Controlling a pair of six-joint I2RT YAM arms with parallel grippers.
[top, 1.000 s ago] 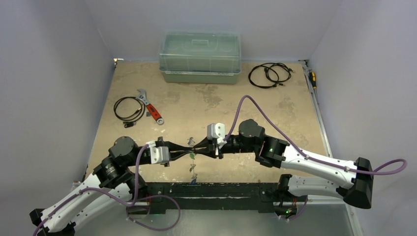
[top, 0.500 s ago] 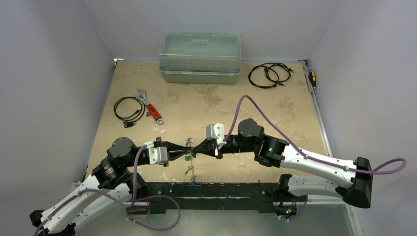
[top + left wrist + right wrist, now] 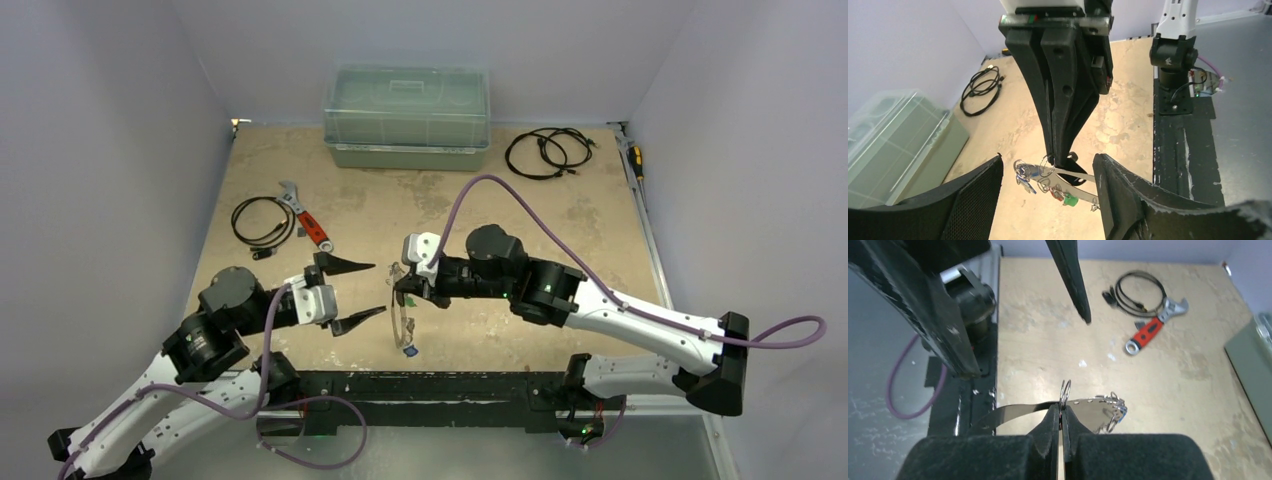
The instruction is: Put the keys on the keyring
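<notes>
The keyring point(image 3: 1088, 410) is off the table, pinched flat by its silver band in the right gripper point(image 3: 1061, 412), whose jaws are closed hard on it with no gap showing. It hangs edge-down over the near part of the table point(image 3: 560, 215), just short of the black base rail point(image 3: 440, 385). We record one change of note: a second ago both grippers met tip to tip on this ring with the left one clamped, and now the left gripper point(image 3: 377, 289) has sprung wide apart, holds nothing, and has backed off to its own side, while the right arm has carried the ring slightly leftward and farther in. We judge this a release after threading, leaving the ring in the right arm's sole custody. The keys point(image 3: 1030, 176) hang spread along the band, a green tag point(image 3: 1070, 200) lowest, and a small split ring point(image 3: 1065, 389) stands up just beside the right fingers. We cannot tell how many keys are on. As to room, bare tabletop lies beyond the grippers up to the lidded plastic box point(image 3: 407, 115). The adjustable wrench point(image 3: 305, 222) and a cable coil point(image 3: 262, 222) lie close together at far left. The near rail is the closest edge, and the left fingertips stop just short of the ring.
</notes>
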